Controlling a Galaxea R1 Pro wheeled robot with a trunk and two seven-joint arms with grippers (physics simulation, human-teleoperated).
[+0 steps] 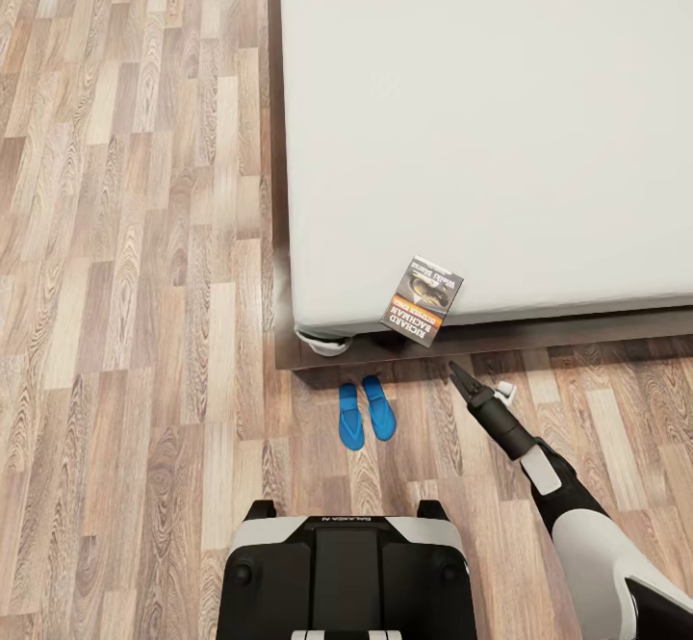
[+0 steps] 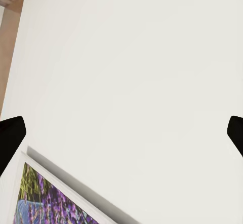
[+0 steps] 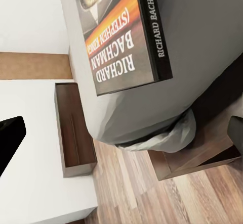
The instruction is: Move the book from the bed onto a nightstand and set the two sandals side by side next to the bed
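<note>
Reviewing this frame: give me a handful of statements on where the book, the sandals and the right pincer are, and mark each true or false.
1. The book lies at the mattress edge of the bed, overhanging it slightly. True.
2. The two sandals lie on the mattress. False: they lie side by side on the floor, just off the bed's corner.
3. The right pincer grips the book. False: it is over the floor below the book, apart from it, holding nothing.
4. The book's cover has an orange band with white lettering. True.
5. The left wrist view faces a pale wall with a corner of a purple picture. True.
</note>
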